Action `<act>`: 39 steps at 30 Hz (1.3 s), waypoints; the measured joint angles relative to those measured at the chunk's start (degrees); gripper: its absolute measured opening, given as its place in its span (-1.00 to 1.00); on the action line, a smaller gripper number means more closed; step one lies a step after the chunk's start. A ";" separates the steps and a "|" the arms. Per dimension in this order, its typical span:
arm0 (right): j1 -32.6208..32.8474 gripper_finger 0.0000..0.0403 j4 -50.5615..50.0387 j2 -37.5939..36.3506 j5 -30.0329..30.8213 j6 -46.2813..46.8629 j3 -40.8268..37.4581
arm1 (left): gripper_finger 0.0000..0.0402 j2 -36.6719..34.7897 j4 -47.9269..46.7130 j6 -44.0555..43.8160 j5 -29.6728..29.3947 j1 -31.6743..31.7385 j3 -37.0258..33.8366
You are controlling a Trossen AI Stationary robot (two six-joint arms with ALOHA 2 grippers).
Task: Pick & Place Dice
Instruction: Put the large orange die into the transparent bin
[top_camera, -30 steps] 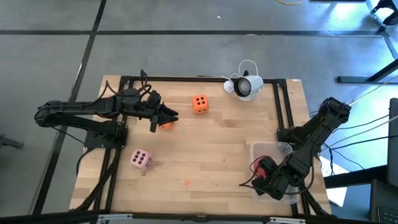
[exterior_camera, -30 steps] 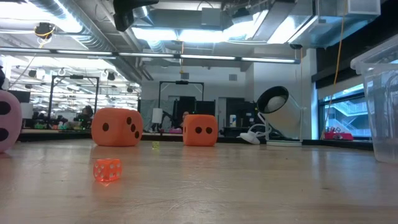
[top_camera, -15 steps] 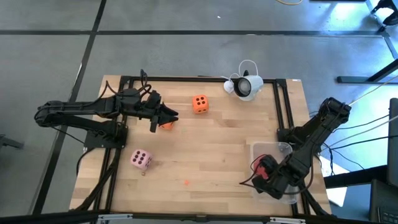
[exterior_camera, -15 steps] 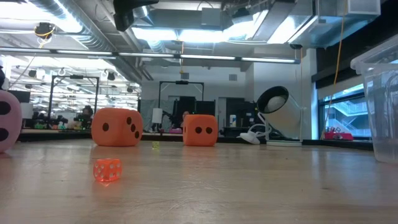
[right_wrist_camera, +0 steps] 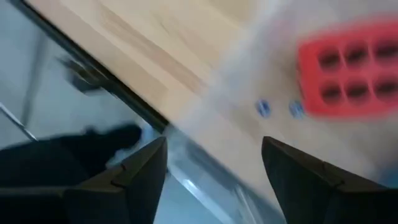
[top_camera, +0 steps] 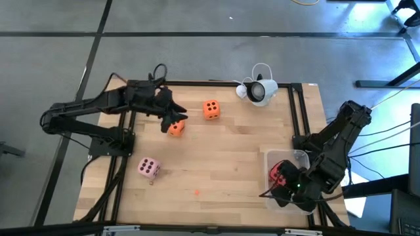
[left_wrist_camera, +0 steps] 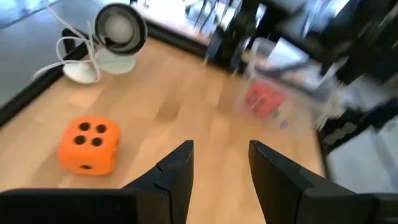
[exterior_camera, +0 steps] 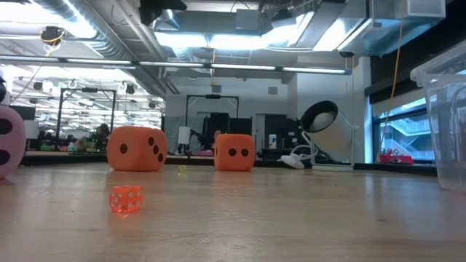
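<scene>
Your right gripper (top_camera: pixel 279 190) over the clear bin (top_camera: pixel 295 156), fingers spread, holding nothing, red die (right_wrist_camera: pixel 351 65) lying in the bin, your left gripper (top_camera: pixel 174 120) parted and empty above one orange die (top_camera: pixel 175 128), second orange die (top_camera: pixel 210 109) nearby, pink die (top_camera: pixel 148 168) well apart.

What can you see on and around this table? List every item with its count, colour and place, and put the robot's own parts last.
Orange dice: two; one at the table's far middle, one beside the left claw.
Pink die: one, pale pink, near left part of the table.
Red die: one, inside the clear bin.
Small die: one, translucent orange, near middle of the table.
Clear bin: one, near right corner.
Lamp: one, white, far edge.
Table: one, light wood.
Left claw: open, empty, by the orange die.
Right claw: open, at the bin.
</scene>
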 joint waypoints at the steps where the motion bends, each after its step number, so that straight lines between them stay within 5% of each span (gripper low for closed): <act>1: 0.00 0.27 -0.06 0.00 3.65 -1.10 0.92 | -0.26 1.37 -1.75 2.24 0.01 0.23 1.56; 8: -0.01 0.23 -0.85 -0.04 34.30 -9.36 5.80 | -0.26 8.09 -3.08 14.74 0.06 0.48 7.52; 12: -0.15 0.21 -0.84 -0.04 44.49 -12.70 6.85 | -0.17 11.33 -3.25 18.07 -0.11 0.50 7.59; 22: -1.91 0.21 -0.89 -0.04 46.64 -19.43 6.96 | 0.21 21.94 0.18 22.38 -9.84 -0.62 7.62; 30: -3.43 0.21 -0.91 -0.04 46.73 -22.42 6.96 | 0.28 29.99 9.70 30.72 -20.30 -0.64 7.62; 39: -3.53 0.21 -0.89 -0.03 46.61 -21.35 6.96 | 0.30 38.60 10.83 34.04 -19.41 0.54 7.62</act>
